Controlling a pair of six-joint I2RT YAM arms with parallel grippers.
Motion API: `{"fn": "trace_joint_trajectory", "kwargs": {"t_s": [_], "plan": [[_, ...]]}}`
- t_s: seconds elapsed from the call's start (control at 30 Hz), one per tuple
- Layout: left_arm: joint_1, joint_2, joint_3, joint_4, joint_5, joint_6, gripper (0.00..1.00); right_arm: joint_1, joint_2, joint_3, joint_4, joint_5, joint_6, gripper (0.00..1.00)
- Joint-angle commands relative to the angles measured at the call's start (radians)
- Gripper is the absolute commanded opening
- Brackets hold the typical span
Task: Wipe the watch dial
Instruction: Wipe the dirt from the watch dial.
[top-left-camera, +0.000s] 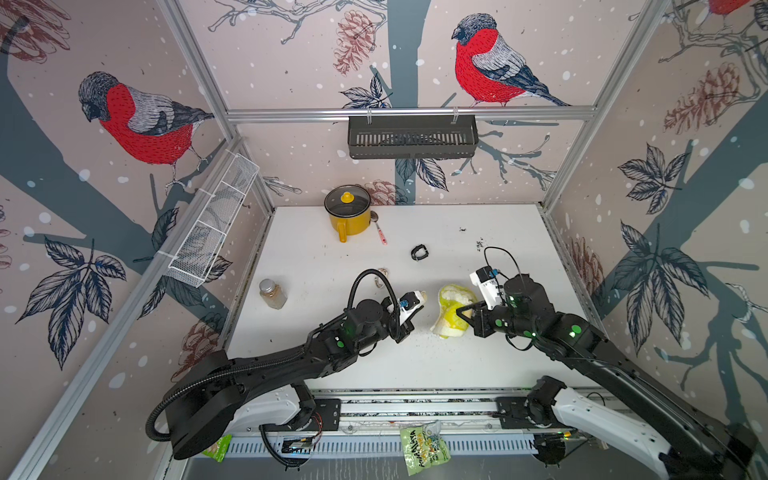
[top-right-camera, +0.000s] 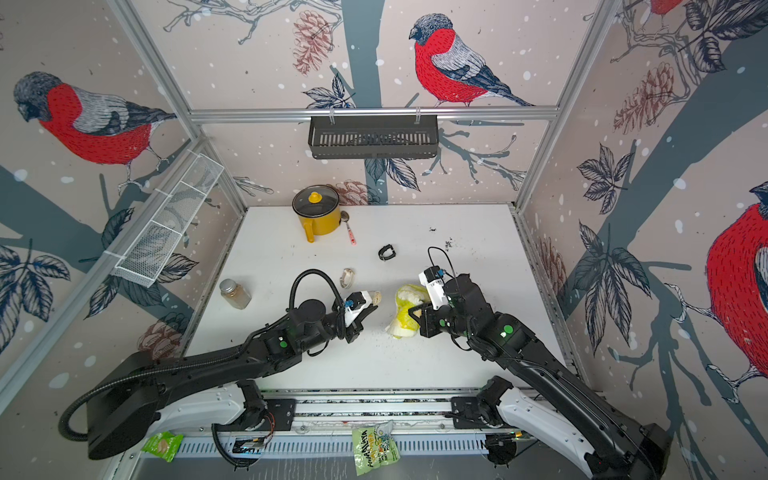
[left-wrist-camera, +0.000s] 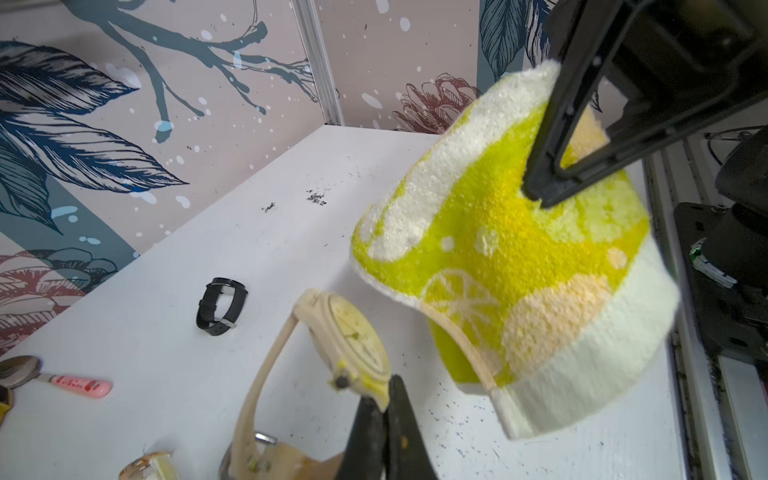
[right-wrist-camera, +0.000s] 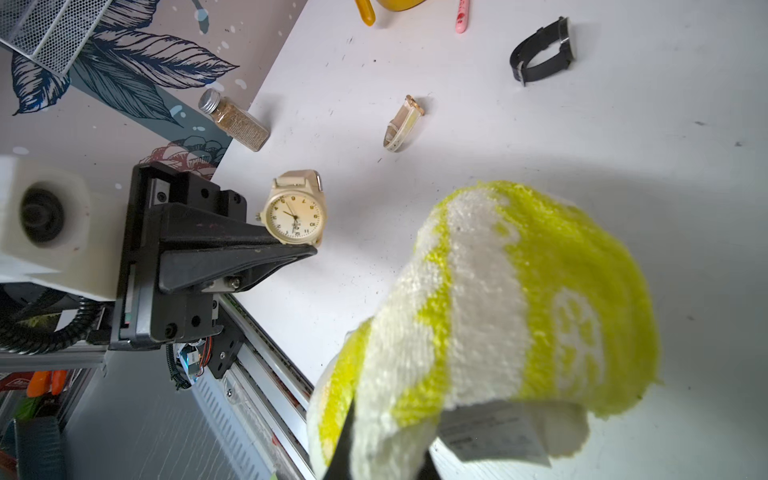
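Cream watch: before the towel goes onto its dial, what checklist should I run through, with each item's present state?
1. Hold: left gripper shut on the cream watch at its case edge: ok.
2. Face: dial uncovered and turned toward the towel: ok.
3. Cloth: right gripper shut on the towel: ok.
4. Contact: towel touching the dial: not ok; a gap shows in both top views.
5. Edge grip firm enough for wiping pressure: cannot tell.
6. Path: black watch lies well away: ok.

The cream watch (left-wrist-camera: 353, 349) is up in the air, its round dial (right-wrist-camera: 296, 216) with numbers facing a fluffy yellow-and-white cloth (right-wrist-camera: 519, 307), bunched up close by, not touching it.
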Motion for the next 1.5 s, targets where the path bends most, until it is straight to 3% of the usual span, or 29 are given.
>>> {"fn": "trace_joint_trajectory", "kwargs": {"t_s": [0.0, 0.1, 0.27, 0.47, 0.6, 0.73, 1.23, 1.47], "plan": [[-0.001, 0.026, 0.012, 0.059, 0.006, 0.028, 0.0, 0.045, 0.013, 0.02, 0.063, -0.005, -0.012, 0.05], [0.0, 0.069, 0.017, 0.071, -0.029, 0.026, 0.0, 0.112, 0.017, 0.045, 0.068, 0.063, 0.013, 0.05], [-0.01, 0.142, 0.039, 0.078, 0.012, 0.02, 0.0, 0.192, 0.046, 0.063, 0.107, 0.138, 0.045, 0.05], [-0.059, 0.113, 0.009, 0.132, 0.01, 0.015, 0.0, 0.264, 0.099, 0.066, 0.123, 0.263, 0.076, 0.05], [-0.104, 0.068, -0.007, 0.12, -0.001, 0.018, 0.0, 0.258, 0.114, 0.088, 0.09, 0.322, 0.069, 0.05], [-0.133, 0.017, -0.04, 0.115, -0.009, 0.019, 0.0, 0.232, 0.119, 0.094, 0.094, 0.292, 0.051, 0.05], [-0.14, -0.058, -0.077, 0.154, 0.03, 0.039, 0.0, 0.202, 0.209, 0.062, 0.121, 0.251, 0.048, 0.05], [-0.141, -0.075, -0.089, 0.168, -0.062, 0.06, 0.0, 0.156, 0.183, 0.033, 0.046, 0.283, 0.072, 0.04]]}}
